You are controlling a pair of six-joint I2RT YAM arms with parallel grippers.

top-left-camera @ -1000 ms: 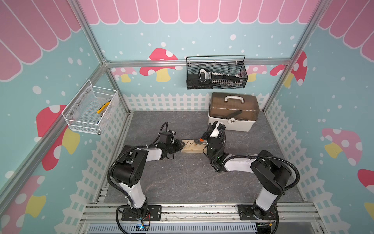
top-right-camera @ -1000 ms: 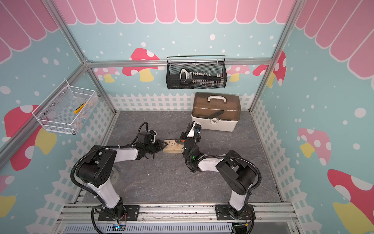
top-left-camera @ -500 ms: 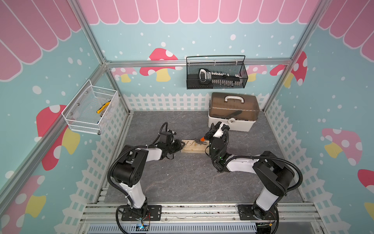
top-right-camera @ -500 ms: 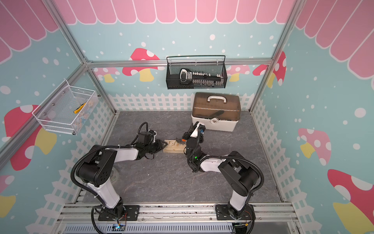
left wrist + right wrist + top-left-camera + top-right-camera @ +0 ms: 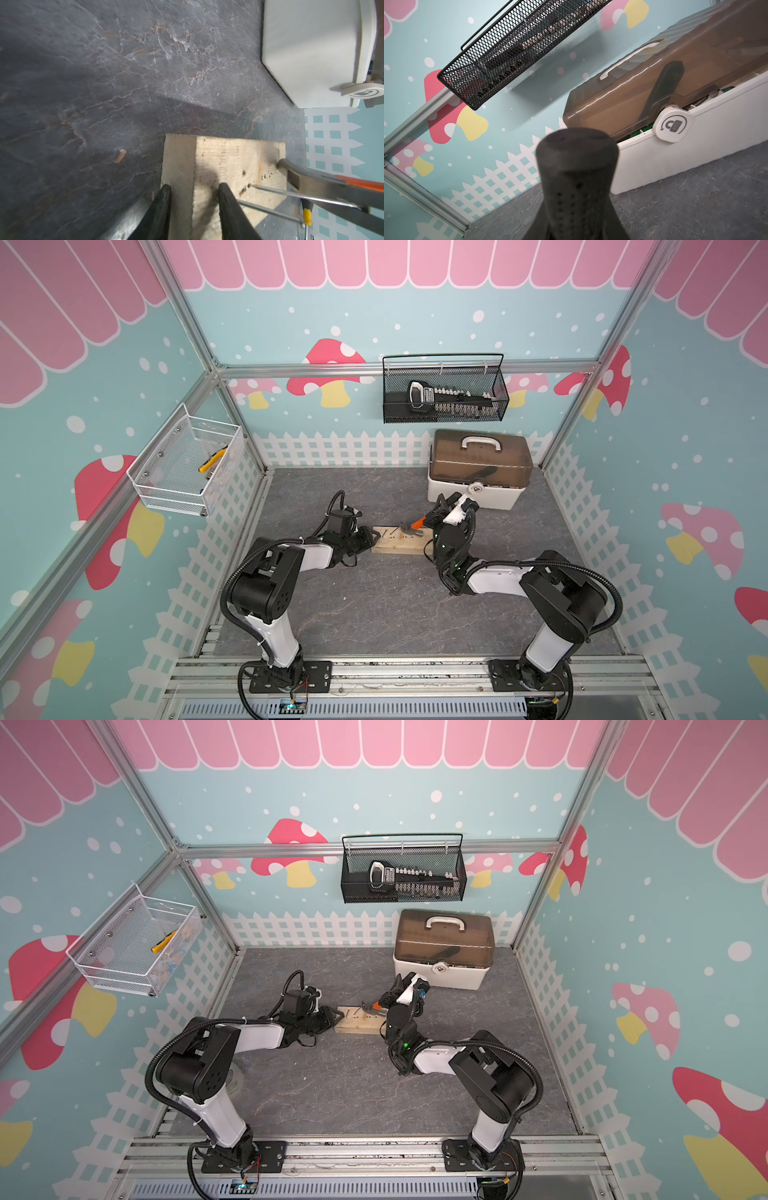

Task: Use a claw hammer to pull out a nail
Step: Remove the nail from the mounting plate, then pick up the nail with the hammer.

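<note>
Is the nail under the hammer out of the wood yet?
No, the nail caught by the hammer has its tip sunk in the wood block.

Teal walls [image 5: 291,315] dotted with white carry red-and-yellow mushrooms [image 5: 332,364], pink scallops [image 5: 374,265] along the top and a white picket fence [image 5: 332,448] along the bottom. Aluminium rails [image 5: 291,371] frame the walls. The desk [image 5: 374,614] is grey, veined like slate. A black mesh basket [image 5: 395,406] hangs at twelve o'clock and a white wire basket [image 5: 166,495] at nine. The light is even.
</note>
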